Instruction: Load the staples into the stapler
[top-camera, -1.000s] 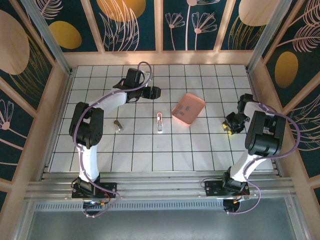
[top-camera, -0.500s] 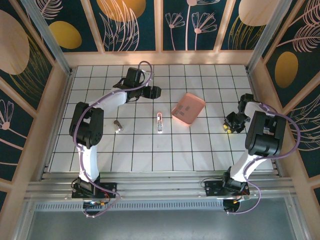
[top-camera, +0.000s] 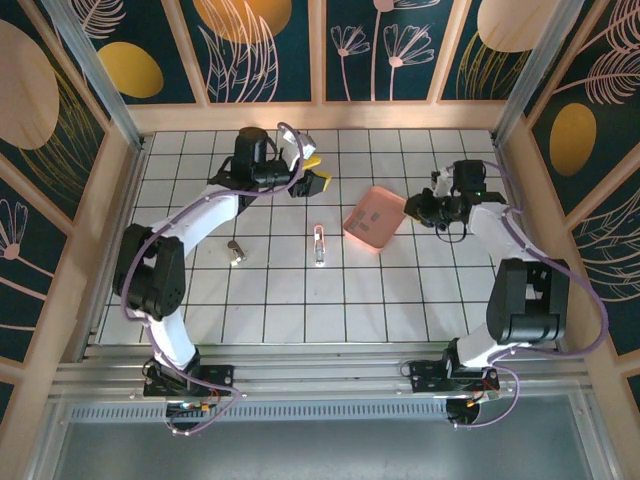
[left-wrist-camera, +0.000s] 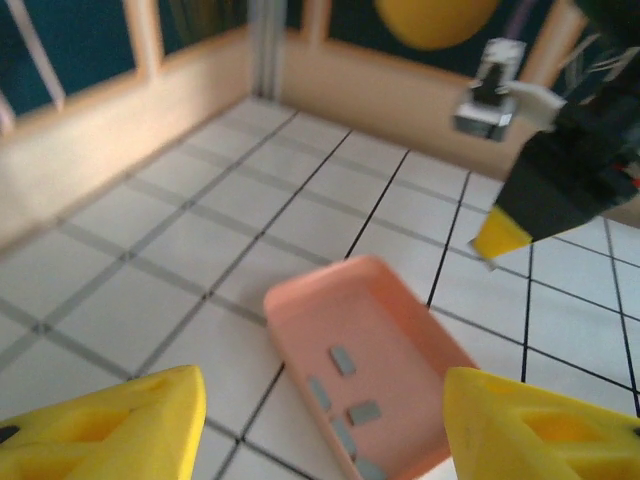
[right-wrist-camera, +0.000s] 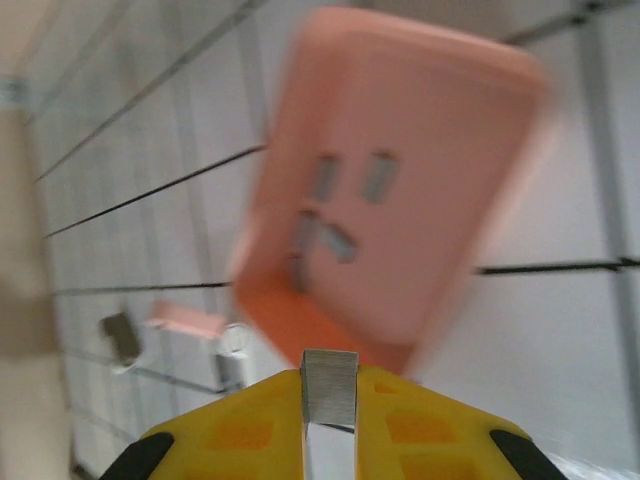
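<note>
My right gripper (right-wrist-camera: 329, 400) is shut on a small silver strip of staples (right-wrist-camera: 329, 382) that stands between its yellow fingers. In the top view the right gripper (top-camera: 413, 208) hovers just right of the salmon-pink tray (top-camera: 385, 205). Several more grey staple strips (left-wrist-camera: 343, 360) lie in the tray (left-wrist-camera: 400, 310). The pale pink stapler (top-camera: 319, 244) lies flat on the tiles left of the tray, and shows blurred beyond it in the right wrist view (right-wrist-camera: 190, 322). My left gripper (top-camera: 317, 172) is open above the tiles behind the stapler, its yellow fingers (left-wrist-camera: 110, 425) spread wide and facing the tray.
A small grey object (top-camera: 236, 251) lies on the tiles left of the stapler. Wooden walls (top-camera: 320, 115) fence the white tiled floor at the back and sides. Open tiles stretch in front of the stapler toward the arm bases.
The right arm swung from the right side of the floor up and left to the tray's right edge. The left arm shifted, turning its yellow fingers toward the tray.
</note>
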